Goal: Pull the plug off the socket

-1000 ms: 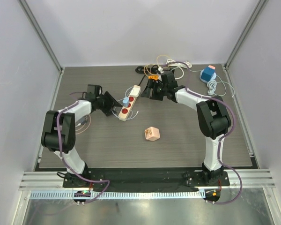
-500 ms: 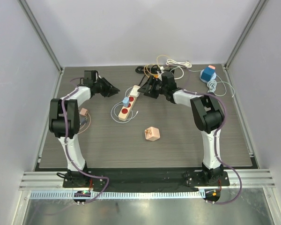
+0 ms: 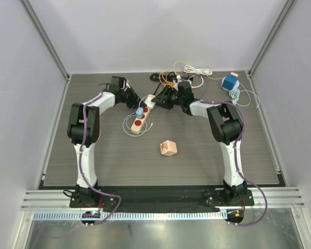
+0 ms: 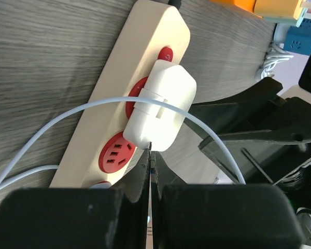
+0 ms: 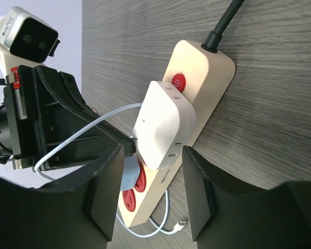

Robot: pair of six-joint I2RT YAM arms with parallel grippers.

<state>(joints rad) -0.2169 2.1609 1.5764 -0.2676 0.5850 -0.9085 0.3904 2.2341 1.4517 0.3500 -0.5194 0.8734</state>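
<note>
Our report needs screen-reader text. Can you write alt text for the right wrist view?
A white plug sits in a cream power strip with red sockets, flanked by the open right tool. The left tool, shut, points at it from opposite.

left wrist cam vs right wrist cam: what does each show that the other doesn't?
Left wrist only: a blue adapter at the top right corner.
Right wrist only: a blue plug farther down the power strip, the left arm's camera, and the loose connector of the white cable.
Both: the strip, the white plug seated in it, the cable looping off it, the left tool shut at the plug's edge, and the right tool open with a finger either side of the plug.
</note>
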